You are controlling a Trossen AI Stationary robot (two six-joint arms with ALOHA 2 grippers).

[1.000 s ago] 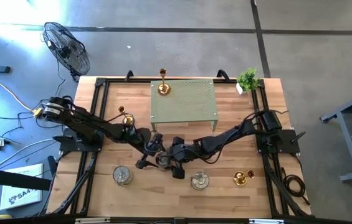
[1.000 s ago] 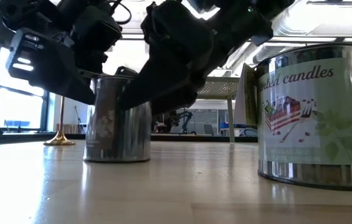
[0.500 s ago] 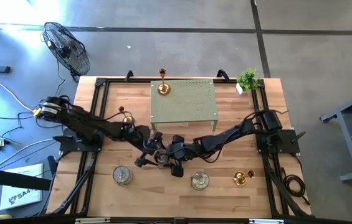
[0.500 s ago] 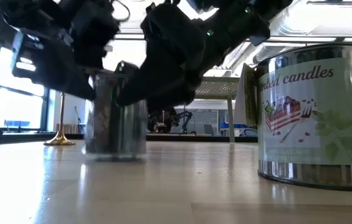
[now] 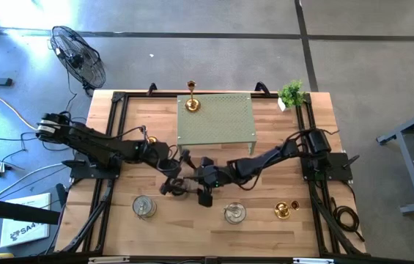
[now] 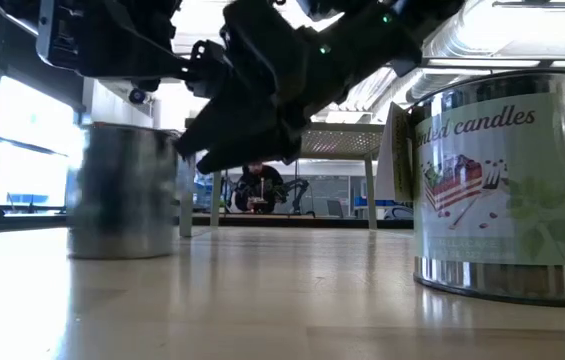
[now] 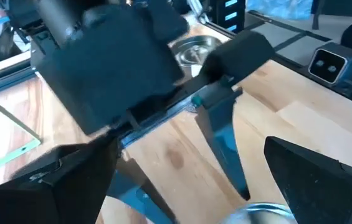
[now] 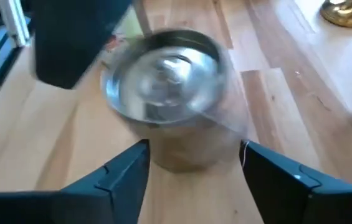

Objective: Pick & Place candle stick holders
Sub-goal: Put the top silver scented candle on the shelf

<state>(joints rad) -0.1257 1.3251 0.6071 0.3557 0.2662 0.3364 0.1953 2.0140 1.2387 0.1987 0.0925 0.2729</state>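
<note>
Near the table's [image 5: 316, 220] front edge stand two silvery-glass holders [image 5: 144, 207] and a gold holder [image 5: 284, 210]. At mid-table, the right gripper [image 8: 191, 162] is part-open and closing, its fingertips beside a third silvery-glass holder [image 8: 172, 93]. The left gripper [image 5: 168, 185], beside it, is spread wide and empty. Another gold holder [image 5: 191, 103] stands by the back edge.

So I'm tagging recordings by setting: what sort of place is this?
Probably a robotics lab or workshop: the wooden table stands on a bare concrete floor, a floor fan and loose cables beside it, and a glass-walled room behind.
</note>
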